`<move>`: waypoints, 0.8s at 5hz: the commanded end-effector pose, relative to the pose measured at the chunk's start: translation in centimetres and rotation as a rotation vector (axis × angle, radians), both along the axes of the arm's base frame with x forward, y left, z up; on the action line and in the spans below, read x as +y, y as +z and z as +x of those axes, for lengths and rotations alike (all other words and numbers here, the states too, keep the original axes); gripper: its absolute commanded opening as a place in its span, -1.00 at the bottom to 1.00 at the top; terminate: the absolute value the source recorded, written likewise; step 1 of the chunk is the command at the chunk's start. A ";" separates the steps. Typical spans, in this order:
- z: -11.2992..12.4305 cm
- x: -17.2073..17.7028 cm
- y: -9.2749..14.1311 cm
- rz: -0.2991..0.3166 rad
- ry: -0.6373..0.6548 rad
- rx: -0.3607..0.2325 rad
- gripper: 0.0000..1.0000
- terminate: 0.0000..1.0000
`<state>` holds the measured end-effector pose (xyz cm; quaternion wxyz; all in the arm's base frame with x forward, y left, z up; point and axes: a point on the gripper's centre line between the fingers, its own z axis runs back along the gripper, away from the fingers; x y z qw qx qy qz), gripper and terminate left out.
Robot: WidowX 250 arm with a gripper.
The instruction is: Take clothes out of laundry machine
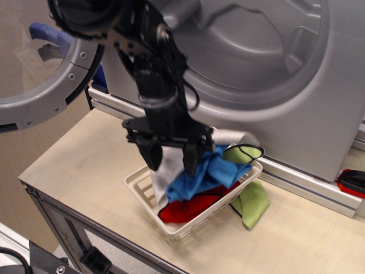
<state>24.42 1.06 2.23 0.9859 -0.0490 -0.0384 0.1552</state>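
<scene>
My black gripper hangs open just above the white slatted basket, its two fingers spread apart and holding nothing. Below and between them a light grey cloth lies over the basket's left side. A royal-blue cloth lies heaped in the basket beside it, on top of a red cloth. More grey cloth shows at the basket's far edge. The grey laundry machine stands behind with its drum mouth open and its round door swung out to the left.
A lime-green cloth hangs over the basket's right side, another at its far corner. A red and black object lies at the right edge. A metal rail runs below the machine. The table's front edge is near.
</scene>
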 end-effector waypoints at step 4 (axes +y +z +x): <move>2.9 0.8 7.1 0.020 0.120 -0.227 1.00 -1.00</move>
